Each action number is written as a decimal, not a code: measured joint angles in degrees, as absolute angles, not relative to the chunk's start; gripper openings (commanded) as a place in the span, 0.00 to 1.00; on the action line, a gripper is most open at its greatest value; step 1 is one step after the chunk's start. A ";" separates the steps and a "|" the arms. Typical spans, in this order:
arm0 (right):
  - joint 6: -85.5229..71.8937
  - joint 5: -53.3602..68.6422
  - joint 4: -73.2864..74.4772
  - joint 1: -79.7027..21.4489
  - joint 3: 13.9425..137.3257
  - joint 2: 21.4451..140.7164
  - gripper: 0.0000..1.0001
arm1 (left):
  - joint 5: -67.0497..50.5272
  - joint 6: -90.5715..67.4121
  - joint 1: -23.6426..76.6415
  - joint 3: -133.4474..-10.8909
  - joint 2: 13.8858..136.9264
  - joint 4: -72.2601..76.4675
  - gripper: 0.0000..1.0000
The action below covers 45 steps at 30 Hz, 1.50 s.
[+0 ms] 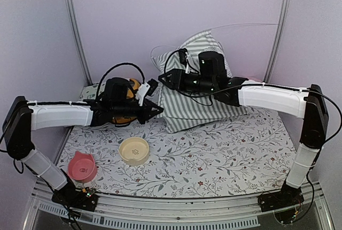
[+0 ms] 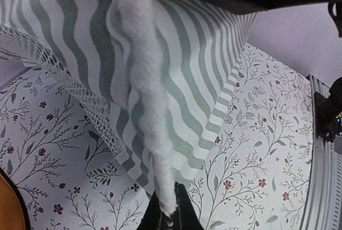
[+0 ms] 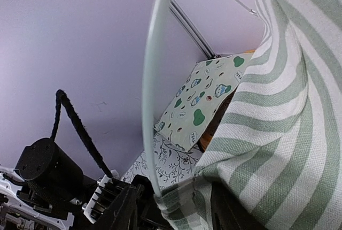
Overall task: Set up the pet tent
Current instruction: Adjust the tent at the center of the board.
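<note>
The tent [image 1: 195,104] lies slumped at the far middle of the table [image 1: 224,160], not yet standing. Your left gripper [image 2: 166,211] is pinched on its fuzzy white trim [image 2: 141,80]. Your right gripper [image 3: 173,206] has its jaws apart around the pole [image 3: 151,80] end. Judgement: cloth light and limp, pole springy and slick. Grip at the pole's sleeve, not loose fabric.

The left arm [image 1: 59,115] lies low and stretched to the right. The left gripper [image 2: 169,216] is pinched closed on a white edge of the pet tent [image 2: 181,96]. The right arm [image 1: 272,99] reaches left, a little higher. The right gripper [image 3: 172,208] has its fingers apart, with the pole [image 3: 151,80] end between them.
</note>
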<state>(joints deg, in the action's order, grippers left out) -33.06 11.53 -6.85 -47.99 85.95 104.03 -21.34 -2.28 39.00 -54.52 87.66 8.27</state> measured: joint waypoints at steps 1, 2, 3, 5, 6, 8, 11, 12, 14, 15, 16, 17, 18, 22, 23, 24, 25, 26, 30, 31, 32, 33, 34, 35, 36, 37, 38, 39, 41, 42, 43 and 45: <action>-34.04 11.66 -7.05 -47.75 85.73 103.85 0.55 | -20.62 -2.83 39.35 -54.24 87.68 8.91 0.00; -34.87 11.84 -7.42 -47.44 85.25 103.55 0.56 | -20.01 -3.29 39.68 -54.00 87.70 9.54 0.00; -36.03 12.12 -7.84 -47.03 84.58 103.11 0.57 | -19.53 -3.62 39.99 -53.71 87.70 10.11 0.00; -37.43 12.71 -8.14 -46.30 83.88 102.28 0.58 | -18.76 -4.21 40.45 -53.41 87.77 11.03 0.00; -37.95 12.82 -8.14 -46.09 83.85 102.04 0.59 | -18.57 -4.40 40.60 -53.41 87.81 11.51 0.00; -38.94 12.80 -8.32 -45.89 83.85 101.58 0.58 | -18.31 -4.67 40.82 -53.41 87.81 12.71 0.00; -39.70 12.49 -8.69 -45.82 83.85 101.03 0.57 | -17.50 -4.71 41.17 -53.41 87.81 14.15 0.00; -39.75 12.38 -8.73 -45.82 83.90 100.99 0.57 | -17.39 -4.71 41.28 -53.41 87.81 14.35 0.00; -39.88 12.32 -8.73 -45.69 84.18 100.99 0.54 | -17.08 -4.71 41.54 -53.41 87.81 14.63 0.00; -39.97 12.36 -8.51 -45.63 84.49 101.01 0.53 | -16.99 -4.71 41.63 -53.39 87.81 14.74 0.00; -40.10 12.38 -8.29 -45.56 84.84 101.03 0.52 | -16.93 -4.73 41.69 -53.41 87.81 14.81 0.00; -40.16 12.53 -8.10 -45.50 85.25 101.06 0.52 | -16.75 -4.73 41.74 -53.41 87.81 15.11 0.00; -40.32 12.75 -7.97 -45.43 85.67 101.08 0.51 | -16.58 -4.71 41.74 -53.41 87.81 15.42 0.00; -41.17 14.55 -8.23 -45.28 85.84 101.08 0.52 | -15.64 -4.71 41.74 -53.41 87.81 15.90 0.00; -41.28 15.07 -8.43 -45.30 85.47 100.99 0.52 | -15.38 -4.71 41.74 -53.41 87.81 15.66 0.00; -41.36 15.35 -8.86 -45.34 84.68 100.64 0.53 | -15.05 -4.69 41.74 -53.41 87.81 15.40 0.00; -41.39 15.57 -9.17 -45.39 83.55 100.03 0.54 | -14.74 -4.64 41.76 -53.41 87.81 15.18 0.00; -41.43 15.64 -9.37 -45.50 82.19 99.20 0.54 | -14.41 -4.56 41.76 -53.41 87.88 14.98 0.00; -41.54 15.49 -9.43 -45.89 77.58 95.53 0.57 | -13.72 -4.25 41.82 -53.41 87.92 14.85 0.00; -41.56 15.29 -9.41 -45.98 76.77 94.54 0.57 | -13.61 -4.16 41.85 -53.41 88.01 14.85 0.00; -41.56 15.07 -9.41 -46.00 76.34 93.76 0.58 | -13.58 -4.10 41.87 -53.41 88.12 14.87 0.00; -41.58 14.92 -9.23 -46.00 76.16 93.06 0.58 | -13.56 -4.03 41.89 -53.41 88.23 14.85 0.00; -41.58 14.87 -8.95 -46.00 76.16 92.58 0.58 | -13.58 -3.92 41.91 -53.41 88.29 15.07 0.00; -41.47 14.92 -8.86 -45.95 76.18 92.29 0.57 | -13.63 -3.88 41.95 -53.43 88.29 15.33 0.00; -41.41 15.00 -8.82 -45.91 76.25 92.23 0.57 | -13.65 -3.86 42.00 -53.45 88.29 15.51 0.00; -41.39 15.25 -8.54 -45.69 76.58 92.23 0.57 | -13.65 -3.86 42.06 -53.45 88.29 15.57 0.00; -41.41 15.46 -8.12 -45.39 76.88 92.25 0.57 | -13.67 -3.86 42.09 -53.45 88.29 15.57 0.00; -41.41 15.59 -7.35 -45.06 77.49 92.40 0.56 | -13.67 -3.86 42.11 -53.45 88.29 15.68 0.00; -41.58 15.70 -6.20 -44.53 79.64 93.43 0.54 | -13.69 -3.86 42.15 -53.47 88.29 16.40 0.00; -41.60 15.79 -5.52 -44.23 81.23 94.32 0.54 | -13.65 -3.86 42.15 -53.58 88.29 16.84 0.00; -41.58 15.88 -4.95 -44.03 82.83 95.39 0.54 | -13.61 -3.86 42.15 -53.76 88.29 16.99 0.00; -41.58 16.29 -4.69 -43.79 84.66 96.79 0.53 | -13.58 -3.88 42.15 -54.06 88.29 17.12 0.00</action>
